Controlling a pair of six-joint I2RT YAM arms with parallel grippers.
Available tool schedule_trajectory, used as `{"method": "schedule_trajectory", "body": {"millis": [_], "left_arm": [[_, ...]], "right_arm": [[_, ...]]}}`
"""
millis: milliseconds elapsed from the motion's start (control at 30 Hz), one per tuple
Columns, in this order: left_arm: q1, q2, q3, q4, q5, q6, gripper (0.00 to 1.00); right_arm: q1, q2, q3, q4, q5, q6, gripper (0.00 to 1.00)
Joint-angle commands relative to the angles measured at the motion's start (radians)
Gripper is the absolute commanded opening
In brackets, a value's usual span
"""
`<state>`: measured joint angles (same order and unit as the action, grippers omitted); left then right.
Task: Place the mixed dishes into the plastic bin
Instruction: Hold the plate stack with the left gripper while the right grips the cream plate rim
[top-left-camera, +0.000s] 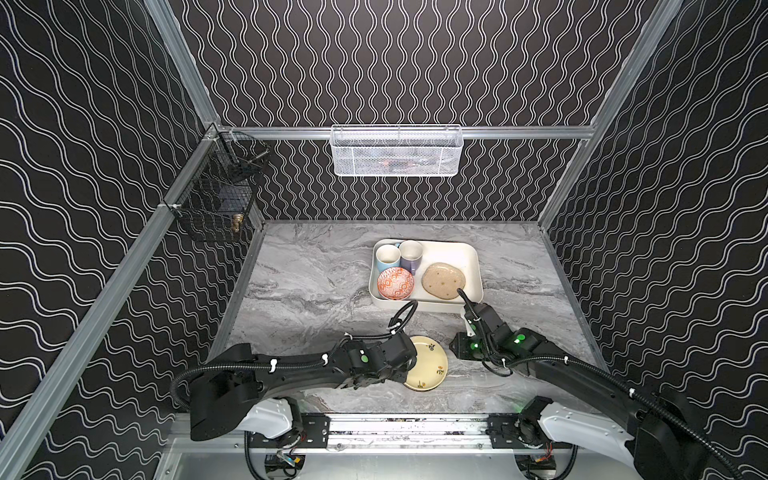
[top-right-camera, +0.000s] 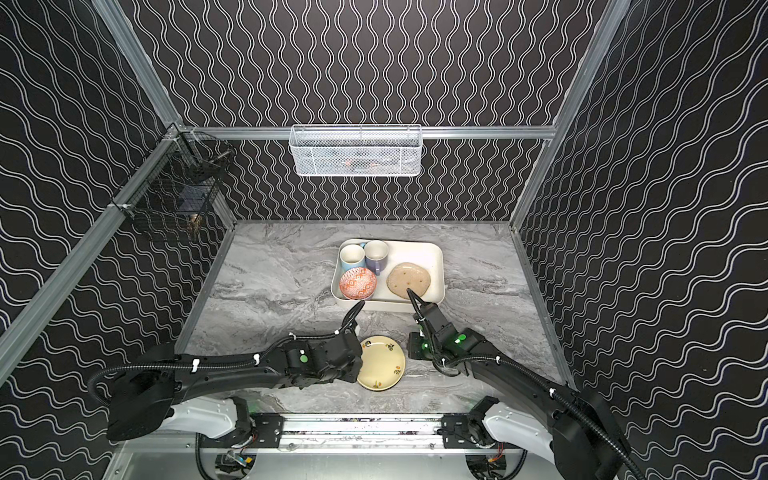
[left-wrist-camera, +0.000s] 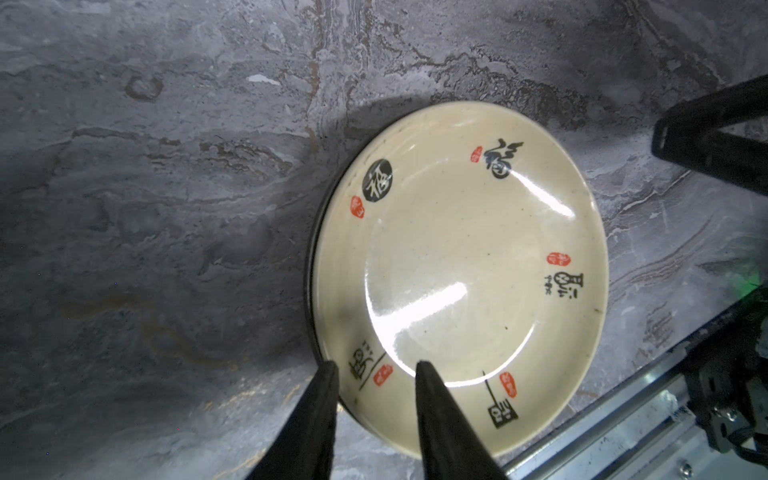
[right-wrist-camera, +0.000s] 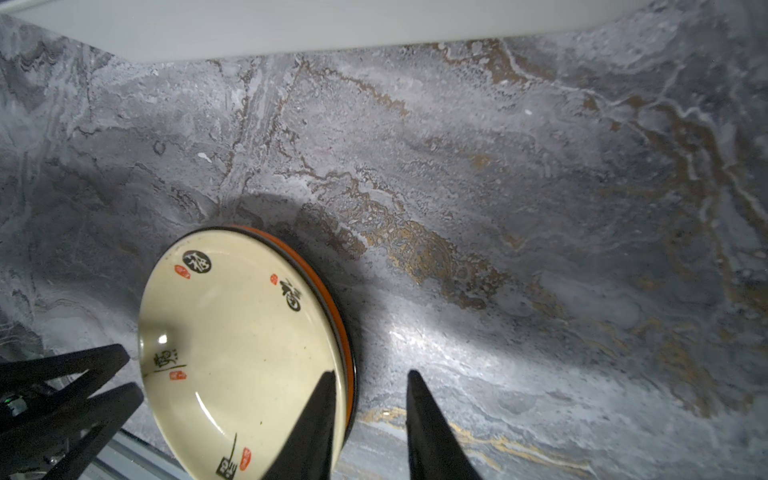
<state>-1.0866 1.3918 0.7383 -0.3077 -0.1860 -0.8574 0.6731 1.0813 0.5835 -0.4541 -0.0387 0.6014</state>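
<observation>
**Plate stack is up next, both grippers parked at the rim**

The bin's partly loaded. The plastic bin at the back of the table holds the light-blue mug, the lilac mug, the orange-patterned bowl and a speckled tan plate. What's left sits near the front edge, outside the bin: a cream-yellow plate with black calligraphy. An orange plate and a dark rim peek out underneath it.

So the step in hand looks like picking up that top plate. The left gripper is open, with one finger over the plate and one outside the rim. The right gripper is open too, straddling the opposite side. Nothing's gripped yet.

The next move probably calls for a pinch on the top rim only, then a lift clear of the plates below. Catching two rims at once looks like the risk.

The surface is a grey marble-look table. The walls are black with white wavy lines. A white mesh basket hangs on the back rail and a black wire basket hangs on the left.
</observation>
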Motion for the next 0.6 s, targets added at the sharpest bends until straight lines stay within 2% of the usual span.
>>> {"method": "schedule_trajectory", "body": {"millis": [0,367,567], "left_arm": [[-0.001,0.011,0.001,0.002,-0.015,-0.001,0.35],[-0.001,0.051,0.013,0.027,0.001,0.009,0.35],[-0.001,0.071,0.027,0.033,0.010,0.014,0.35]], "right_arm": [[0.000,-0.001,0.007,-0.003,0.008,-0.005,0.31],[-0.001,0.013,0.009,0.003,0.001,-0.011,0.31],[-0.001,0.020,-0.012,0.036,-0.039,-0.006,0.32]]}}
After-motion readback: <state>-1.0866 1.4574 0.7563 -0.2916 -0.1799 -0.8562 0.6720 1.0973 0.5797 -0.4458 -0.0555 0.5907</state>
